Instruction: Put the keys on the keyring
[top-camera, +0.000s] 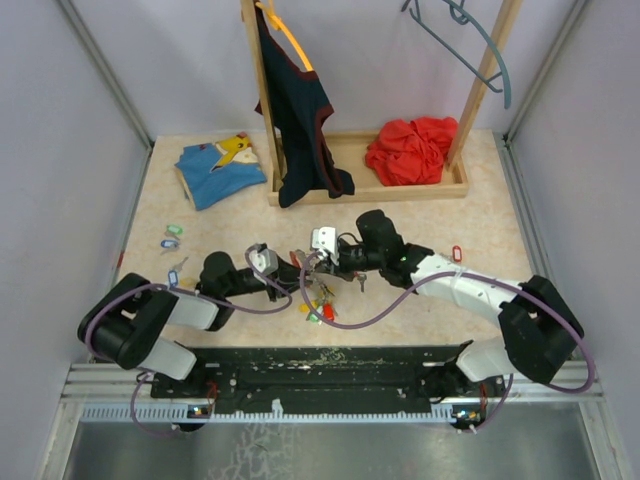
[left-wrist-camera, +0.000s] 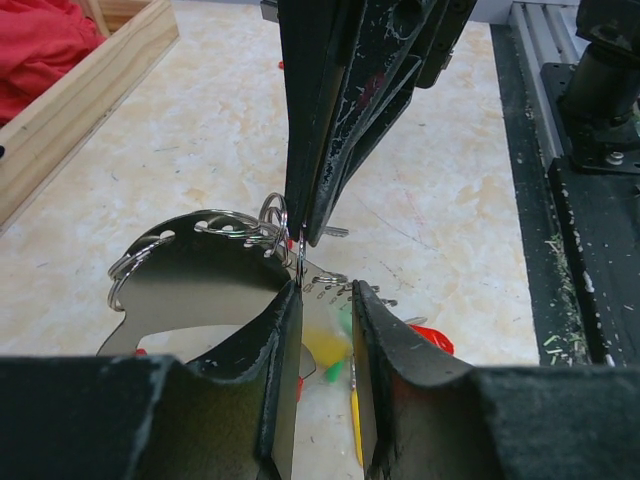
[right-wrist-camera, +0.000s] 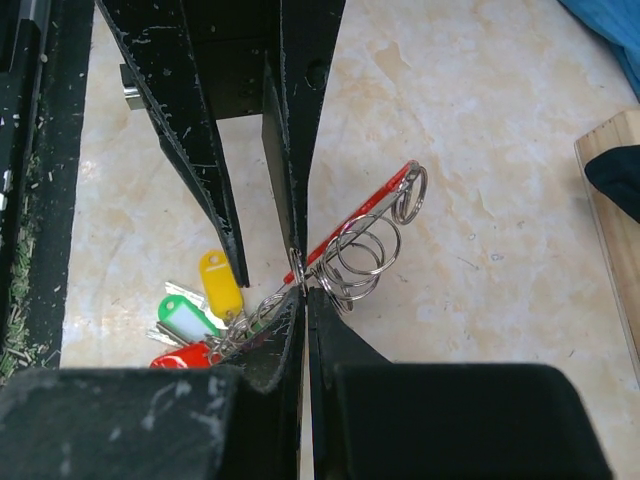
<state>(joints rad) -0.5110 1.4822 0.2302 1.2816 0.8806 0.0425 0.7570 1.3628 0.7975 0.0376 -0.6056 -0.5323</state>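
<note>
The keyring is a shiny metal plate (left-wrist-camera: 200, 285) edged with small wire rings (right-wrist-camera: 365, 250); in the right wrist view it shows edge-on with a red side (right-wrist-camera: 365, 215). My right gripper (right-wrist-camera: 305, 285) is shut on one ring at the plate's edge. Opposite it, my left gripper (left-wrist-camera: 325, 295) has its jaws apart, tips against the plate, with nothing seen clamped between them. Keys with a yellow tag (right-wrist-camera: 215, 285), a green tag (right-wrist-camera: 185, 318) and a red tag (right-wrist-camera: 185, 355) hang from rings onto the table. Both grippers meet at table centre (top-camera: 305, 264).
Loose keys with green (top-camera: 173, 230) and blue (top-camera: 170, 243) tags lie at the left, and a red-tagged one (top-camera: 458, 252) at the right. A wooden rack base (top-camera: 400, 190) with red cloth (top-camera: 410, 150) stands behind, with a hanging dark garment (top-camera: 295, 120) and a blue cloth (top-camera: 220, 170).
</note>
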